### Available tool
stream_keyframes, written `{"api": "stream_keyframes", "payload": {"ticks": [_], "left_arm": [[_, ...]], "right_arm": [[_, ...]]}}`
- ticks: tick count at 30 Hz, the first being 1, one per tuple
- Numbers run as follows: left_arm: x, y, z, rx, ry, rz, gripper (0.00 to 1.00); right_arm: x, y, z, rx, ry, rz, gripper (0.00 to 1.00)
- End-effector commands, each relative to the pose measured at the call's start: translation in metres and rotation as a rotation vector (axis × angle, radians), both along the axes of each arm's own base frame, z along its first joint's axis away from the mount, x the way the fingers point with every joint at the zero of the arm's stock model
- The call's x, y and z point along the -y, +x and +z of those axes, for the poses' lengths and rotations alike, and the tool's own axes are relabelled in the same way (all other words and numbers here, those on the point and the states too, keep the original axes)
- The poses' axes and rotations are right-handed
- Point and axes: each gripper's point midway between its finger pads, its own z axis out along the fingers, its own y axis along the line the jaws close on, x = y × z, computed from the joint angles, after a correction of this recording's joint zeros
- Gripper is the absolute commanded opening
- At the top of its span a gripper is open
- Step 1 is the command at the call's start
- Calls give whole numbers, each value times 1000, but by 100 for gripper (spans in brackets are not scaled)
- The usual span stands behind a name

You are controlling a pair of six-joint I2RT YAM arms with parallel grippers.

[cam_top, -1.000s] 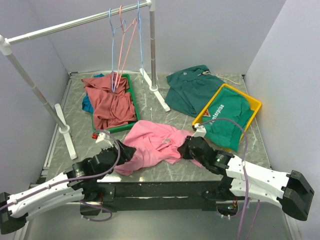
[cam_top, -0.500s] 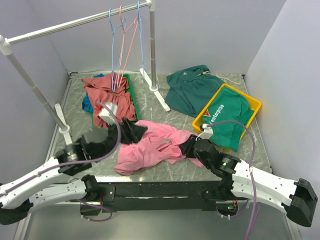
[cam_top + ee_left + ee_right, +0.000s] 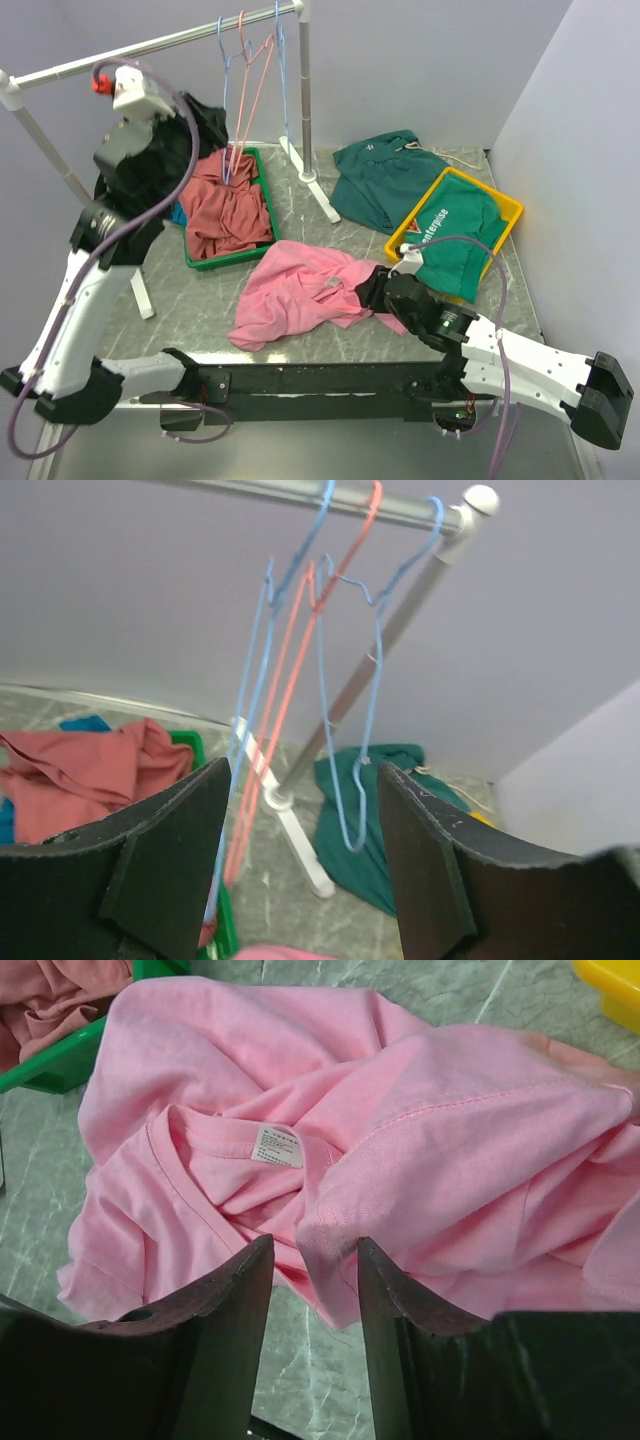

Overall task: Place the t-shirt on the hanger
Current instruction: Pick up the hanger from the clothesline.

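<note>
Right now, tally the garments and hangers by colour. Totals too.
Pink t-shirt: 1
Brick-red shirt: 1
Dark green shirts: 2
Teal-blue cloth, mostly hidden under the red one: 1
Light-blue hangers: 2
Pink hanger: 1
Total: 5 garments, 3 hangers, 8 things.

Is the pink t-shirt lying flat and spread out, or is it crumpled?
Crumpled. The t-shirt lies on the table in bunched folds, with its collar label showing among them.
</note>
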Motion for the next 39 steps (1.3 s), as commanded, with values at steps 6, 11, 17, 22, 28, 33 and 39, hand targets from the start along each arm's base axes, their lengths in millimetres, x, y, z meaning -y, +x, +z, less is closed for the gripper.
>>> {"api": "stream_keyframes", "payload": {"ticks": [6, 11, 17, 22, 28, 33, 39], "left_arm": [[-5, 62, 2, -65, 168, -6, 59], [-2, 85, -7, -92, 235, -12, 56], [-3, 114, -22, -151, 290, 37, 53], [-10, 131, -39, -186, 326, 97, 48], [-8, 145, -51, -186, 349, 100, 37], [-6, 151, -54, -178, 357, 87, 29], [-7, 159, -61, -185, 351, 72, 31]], "right_arm": [[-14, 6, 23, 40, 23, 31, 47], [-16, 6, 24, 38, 24, 41, 48], [-14, 5, 27, 49, 33, 41, 48], [-12, 4, 25, 48, 34, 38, 49], [-12, 3, 24, 50, 42, 43, 49], [-16, 3, 22, 44, 41, 55, 49], [-18, 2, 21, 43, 42, 65, 49]]}}
